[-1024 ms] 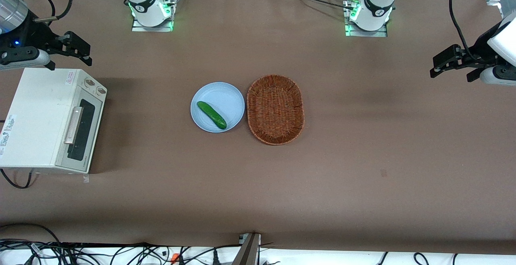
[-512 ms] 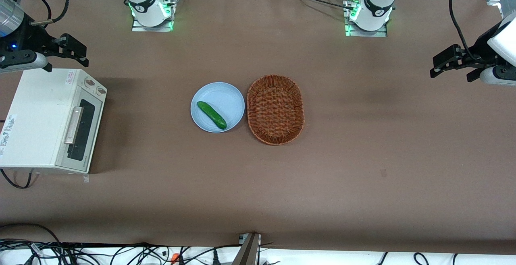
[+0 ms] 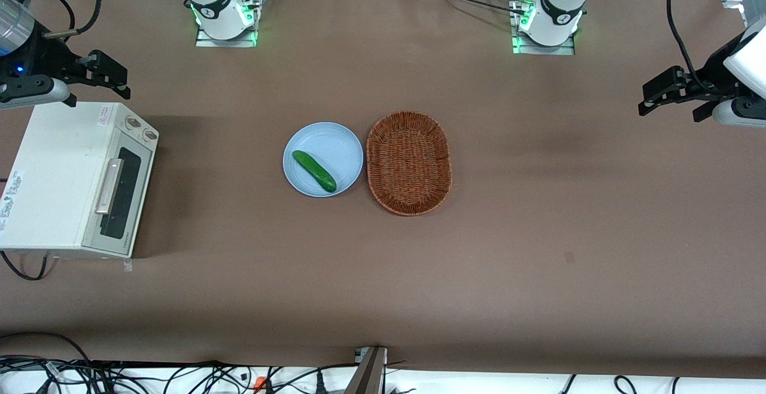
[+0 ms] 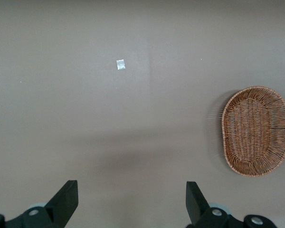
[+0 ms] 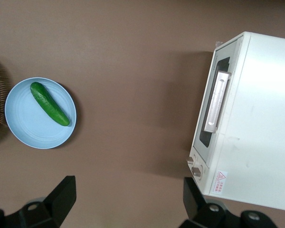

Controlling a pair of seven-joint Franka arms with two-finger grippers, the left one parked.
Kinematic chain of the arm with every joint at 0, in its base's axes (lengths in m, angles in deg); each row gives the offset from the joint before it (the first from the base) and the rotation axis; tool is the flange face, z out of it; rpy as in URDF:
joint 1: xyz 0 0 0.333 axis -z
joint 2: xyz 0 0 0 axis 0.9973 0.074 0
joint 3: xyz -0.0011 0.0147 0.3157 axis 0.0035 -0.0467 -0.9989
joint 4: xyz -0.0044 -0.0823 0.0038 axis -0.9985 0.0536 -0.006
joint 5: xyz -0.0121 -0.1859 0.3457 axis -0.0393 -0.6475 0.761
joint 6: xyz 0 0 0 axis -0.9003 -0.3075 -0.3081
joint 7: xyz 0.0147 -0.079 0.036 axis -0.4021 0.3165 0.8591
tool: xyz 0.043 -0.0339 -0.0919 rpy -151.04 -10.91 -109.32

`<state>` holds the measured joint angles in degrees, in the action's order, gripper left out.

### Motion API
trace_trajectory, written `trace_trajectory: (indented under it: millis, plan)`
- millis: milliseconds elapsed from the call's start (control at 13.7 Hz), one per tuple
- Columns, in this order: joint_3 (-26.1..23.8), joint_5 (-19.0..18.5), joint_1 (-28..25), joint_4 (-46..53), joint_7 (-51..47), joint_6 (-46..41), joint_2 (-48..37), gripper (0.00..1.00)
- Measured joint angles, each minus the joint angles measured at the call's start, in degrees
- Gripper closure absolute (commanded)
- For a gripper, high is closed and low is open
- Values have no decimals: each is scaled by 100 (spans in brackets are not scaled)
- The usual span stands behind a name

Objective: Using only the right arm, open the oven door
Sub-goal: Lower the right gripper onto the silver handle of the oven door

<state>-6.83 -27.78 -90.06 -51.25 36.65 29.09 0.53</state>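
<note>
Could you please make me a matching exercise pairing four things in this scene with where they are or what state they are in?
Things:
1. green cucumber
2. brown woven wicker basket
3. cream-white toaster oven's door with dark glass window and silver bar handle
4. right arm's black two-finger hand

States or places:
A. shut
B. open, in the air above the table beside the oven's knob end
C. lying on the round light blue plate
D. holds nothing, beside the plate

Pairs: 1-C, 2-D, 3-A, 4-B
</note>
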Motion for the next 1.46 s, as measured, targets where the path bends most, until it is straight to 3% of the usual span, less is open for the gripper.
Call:
trace_trajectory:
  millis: [220,439,585,1244,1463]
  plan:
    - [67,-186,217,-160,368,524,471,18]
    - [230,-288,379,-228,653,1253,1250,58]
    - [268,-359,441,-231,665,1592,1704,77]
    - [519,-393,561,-465,949,2177,2100,100]
    - [570,-393,609,-610,1080,2343,2107,100]
